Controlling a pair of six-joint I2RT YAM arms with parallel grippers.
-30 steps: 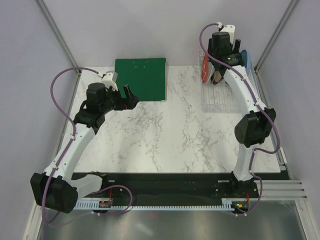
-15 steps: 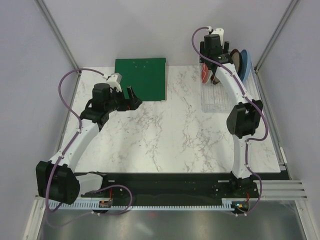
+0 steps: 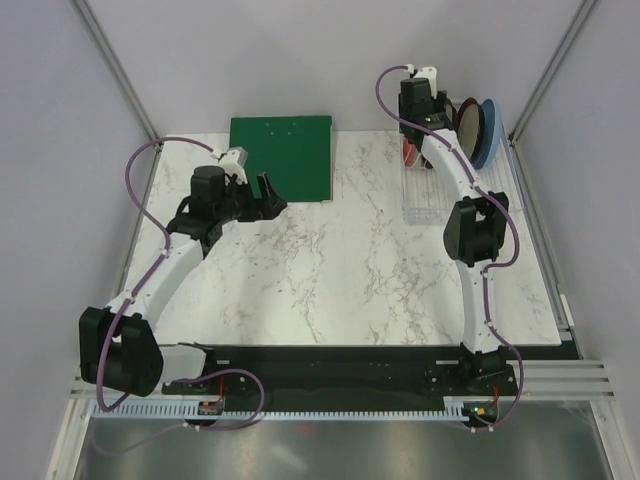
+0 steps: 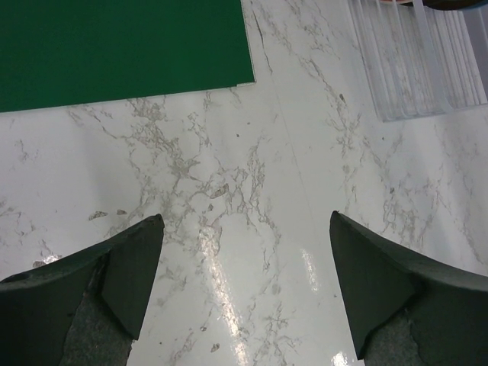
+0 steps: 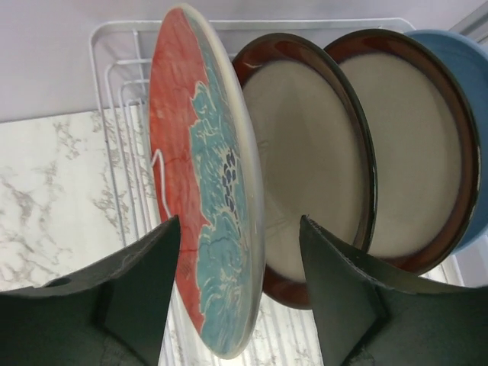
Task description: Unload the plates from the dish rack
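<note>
Several plates stand on edge in the clear dish rack (image 3: 436, 196) at the back right. In the right wrist view they are a red and teal patterned plate (image 5: 200, 175), two dark red-rimmed beige plates (image 5: 305, 152) (image 5: 412, 145) and a light blue plate (image 5: 467, 91). My right gripper (image 5: 238, 229) is open, with its fingers on either side of the patterned plate's edge and not touching it. In the top view it (image 3: 418, 112) is above the rack's far end. My left gripper (image 4: 245, 221) is open and empty over the marble, just off the near right corner of the green board (image 3: 281, 157).
The green board (image 4: 122, 46) lies flat at the back left. The rack's near end (image 4: 415, 61) shows in the left wrist view. Grey walls and metal posts close in the table on three sides. The rack's rim (image 5: 229, 25) is close to the back wall.
My right gripper has moved left and back along the rack to the patterned plate. My left gripper has shifted a little to the right and stays open.
</note>
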